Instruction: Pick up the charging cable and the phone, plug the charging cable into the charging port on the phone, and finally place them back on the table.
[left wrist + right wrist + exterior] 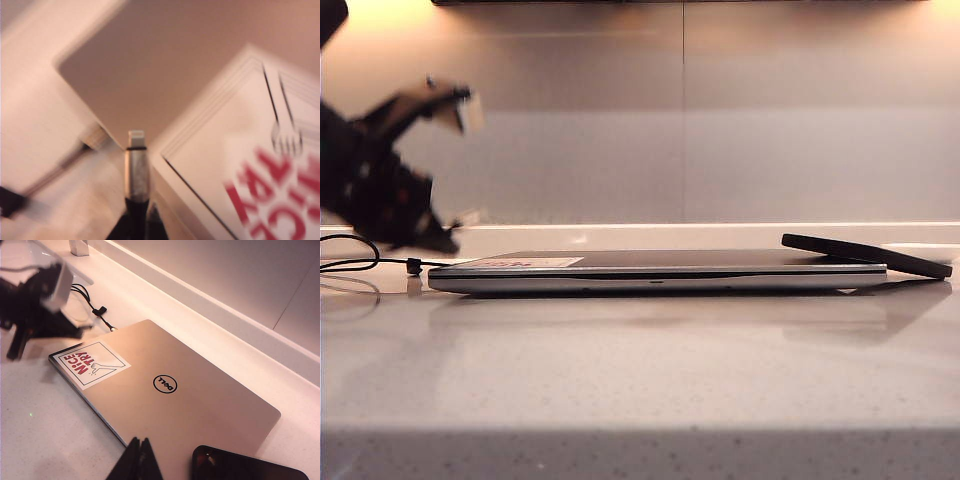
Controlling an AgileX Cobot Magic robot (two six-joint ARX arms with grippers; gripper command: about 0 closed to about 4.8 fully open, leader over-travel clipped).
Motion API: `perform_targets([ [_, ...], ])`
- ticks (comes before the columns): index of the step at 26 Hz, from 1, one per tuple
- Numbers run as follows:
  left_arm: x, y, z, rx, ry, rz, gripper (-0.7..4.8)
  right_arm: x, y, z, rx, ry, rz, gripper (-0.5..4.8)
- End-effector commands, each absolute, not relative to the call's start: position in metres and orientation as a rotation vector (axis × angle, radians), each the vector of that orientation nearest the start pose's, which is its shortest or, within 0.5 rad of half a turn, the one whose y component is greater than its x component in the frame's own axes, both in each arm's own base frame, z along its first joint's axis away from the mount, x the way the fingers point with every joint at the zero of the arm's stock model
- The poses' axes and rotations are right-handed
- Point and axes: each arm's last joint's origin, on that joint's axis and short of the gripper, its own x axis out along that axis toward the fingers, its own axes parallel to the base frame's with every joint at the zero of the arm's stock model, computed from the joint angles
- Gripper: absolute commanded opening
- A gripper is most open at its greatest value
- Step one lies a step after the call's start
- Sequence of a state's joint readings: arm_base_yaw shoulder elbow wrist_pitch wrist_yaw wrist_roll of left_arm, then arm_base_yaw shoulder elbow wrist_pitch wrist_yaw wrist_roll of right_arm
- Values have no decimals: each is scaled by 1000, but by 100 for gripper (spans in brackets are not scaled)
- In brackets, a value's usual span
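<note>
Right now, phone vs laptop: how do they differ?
The phone is a small black slab; the laptop is far wider and silver-grey. The phone sits tilted, one end propped on the laptop's lid corner, while the laptop lies flat and closed on the table. The laptop carries a pale sticker; none shows on the phone. Both are thin, flat rectangles.

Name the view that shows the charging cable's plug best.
Left wrist view: the charging cable's silvery plug up close. Exterior view shows only its thin cord; right wrist view shows cord and plug, small, by the laptop.
</note>
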State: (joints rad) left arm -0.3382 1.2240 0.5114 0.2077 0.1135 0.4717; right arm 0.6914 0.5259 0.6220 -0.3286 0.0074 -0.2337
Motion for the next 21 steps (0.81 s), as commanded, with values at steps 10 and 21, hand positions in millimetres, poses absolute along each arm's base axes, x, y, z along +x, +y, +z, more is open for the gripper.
perform_targets([
  [10, 171, -76, 271, 123, 207, -524, -6, 98, 76, 305, -110, 144, 576, -5],
  [21, 151, -95, 273, 140, 207, -668, -6, 114, 48, 297, 163, 282, 510, -5],
])
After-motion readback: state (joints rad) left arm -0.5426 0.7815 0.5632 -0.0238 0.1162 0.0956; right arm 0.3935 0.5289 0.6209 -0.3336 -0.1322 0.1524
